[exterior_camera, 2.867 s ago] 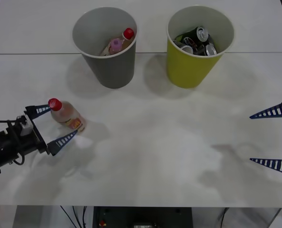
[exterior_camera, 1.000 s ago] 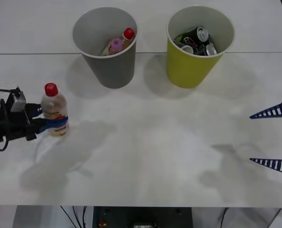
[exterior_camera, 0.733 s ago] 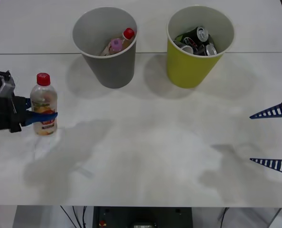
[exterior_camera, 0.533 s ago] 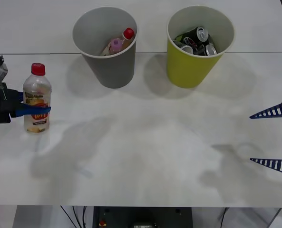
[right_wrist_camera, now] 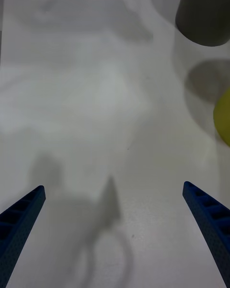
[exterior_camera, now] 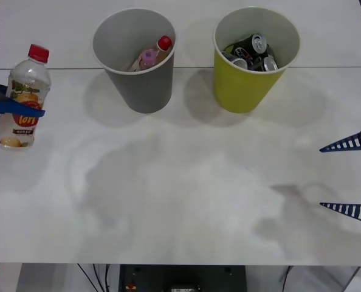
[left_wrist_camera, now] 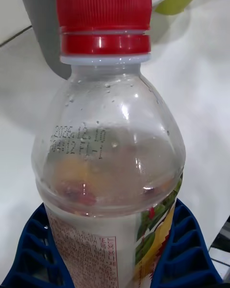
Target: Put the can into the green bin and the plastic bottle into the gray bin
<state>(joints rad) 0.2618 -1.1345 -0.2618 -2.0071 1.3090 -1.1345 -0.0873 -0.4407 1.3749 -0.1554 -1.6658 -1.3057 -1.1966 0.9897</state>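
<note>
- Your L gripper [exterior_camera: 13, 108] sits at the far left edge of the front view, blue fingers [left_wrist_camera: 184, 249] pinched on the bottle [exterior_camera: 21, 97] around its label, mid-body.
- Bottle's upright, red cap on top, lifted above the table [exterior_camera: 186, 201]; its base looks clear of the surface. L wrist view: ribbed fingers hug both sides of the label, and pale contents sit low w/ an empty neck.
- Bottle's well left of the gray bin [exterior_camera: 135, 61], not over it.
- Gray bin has 2 other bottles inside, one pink-capped [exterior_camera: 147, 58], one red-capped [exterior_camera: 163, 44].
- Green bin [exterior_camera: 253, 58] stands just right of the gray one, apart from it, w/ several cans [exterior_camera: 253, 52] inside.
- Your R gripper [exterior_camera: 350, 177] is at the right edge, fingers spread wide w/ nothing between them, over bare table, well away from both bins. R wrist view shows the 2 tips [right_wrist_camera: 21, 221] far apart.
</note>
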